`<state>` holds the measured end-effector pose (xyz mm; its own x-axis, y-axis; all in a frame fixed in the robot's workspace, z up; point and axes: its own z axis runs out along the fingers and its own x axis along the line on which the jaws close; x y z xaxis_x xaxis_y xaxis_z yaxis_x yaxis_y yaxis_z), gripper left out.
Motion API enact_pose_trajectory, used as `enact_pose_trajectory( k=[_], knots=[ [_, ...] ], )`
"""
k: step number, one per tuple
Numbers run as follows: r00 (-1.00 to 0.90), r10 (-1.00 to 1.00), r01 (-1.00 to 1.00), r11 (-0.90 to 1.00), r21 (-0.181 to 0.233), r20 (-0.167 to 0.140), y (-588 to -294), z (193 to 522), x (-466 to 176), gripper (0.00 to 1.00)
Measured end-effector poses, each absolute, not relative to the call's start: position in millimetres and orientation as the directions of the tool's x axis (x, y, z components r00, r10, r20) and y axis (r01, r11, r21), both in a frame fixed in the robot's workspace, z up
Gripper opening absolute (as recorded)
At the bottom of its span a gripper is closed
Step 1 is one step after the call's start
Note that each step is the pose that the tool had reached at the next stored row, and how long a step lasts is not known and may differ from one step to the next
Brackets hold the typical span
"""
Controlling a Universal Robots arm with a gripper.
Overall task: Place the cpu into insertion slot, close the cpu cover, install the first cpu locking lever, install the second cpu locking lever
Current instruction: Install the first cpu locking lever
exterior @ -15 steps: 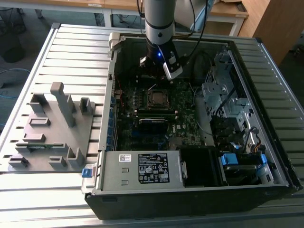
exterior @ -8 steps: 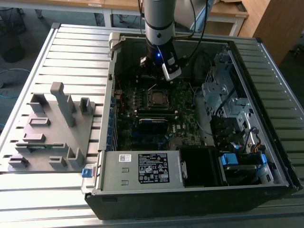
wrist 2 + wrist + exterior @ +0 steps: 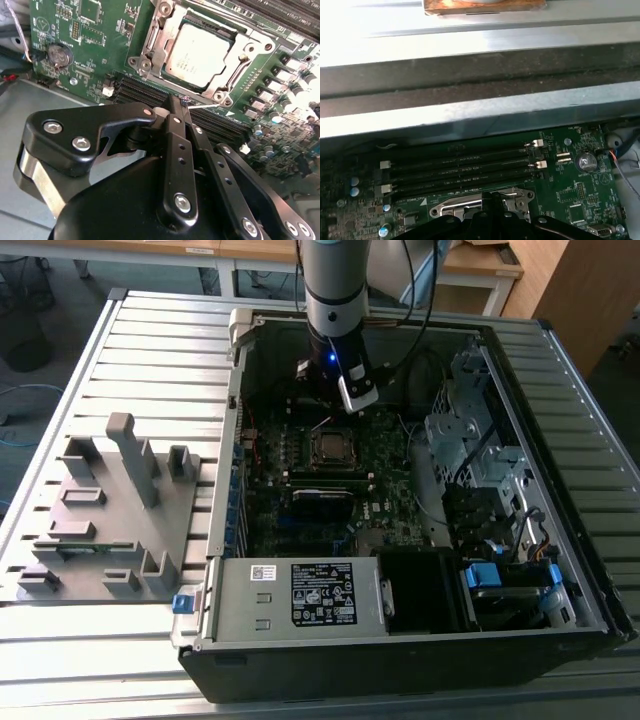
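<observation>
The cpu (image 3: pixel 200 54) is seen lying flat in the slot (image 3: pixel 216 29), near the middle of the board (image 3: pixel 95 30); the cover (image 3: pixel 154 36) is folded down around it, its silver frame bordering the grey top, so seating and cover-closing are judged done.

The gripper (image 3: pixel 177 102) is held just over the slot's edge that faces the memory slots (image 3: pixel 460 165); its fingers are drawn together with the tips meeting. A thin pale wire, taken to be a lever (image 3: pixel 207 106), runs from those tips along that edge; whether it is pinched or merely touched cannot be told.

The cpu is judged light, stiff and fragile underneath, best taken by two opposite edges and never pressed on its centre. The cover is thin sheet metal, rigid enough to be pushed at its free edge away from the hinge. The lever is expected to be springy and slippery, resisting as it is pressed down; it is best caught at its bent end, where leverage is greatest; a grip nearer the pivot would likely slide off.
</observation>
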<state>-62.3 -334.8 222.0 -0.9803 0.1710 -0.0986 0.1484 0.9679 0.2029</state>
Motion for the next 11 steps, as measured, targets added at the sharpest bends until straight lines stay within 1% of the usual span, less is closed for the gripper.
enact_pose_trajectory(
  k=[11],
  knots=[
    [-0.973, 0.207, 0.184, 0.962, 0.203, -0.099, -329.2, 218.7, -62.2, 0.1]
  ],
)
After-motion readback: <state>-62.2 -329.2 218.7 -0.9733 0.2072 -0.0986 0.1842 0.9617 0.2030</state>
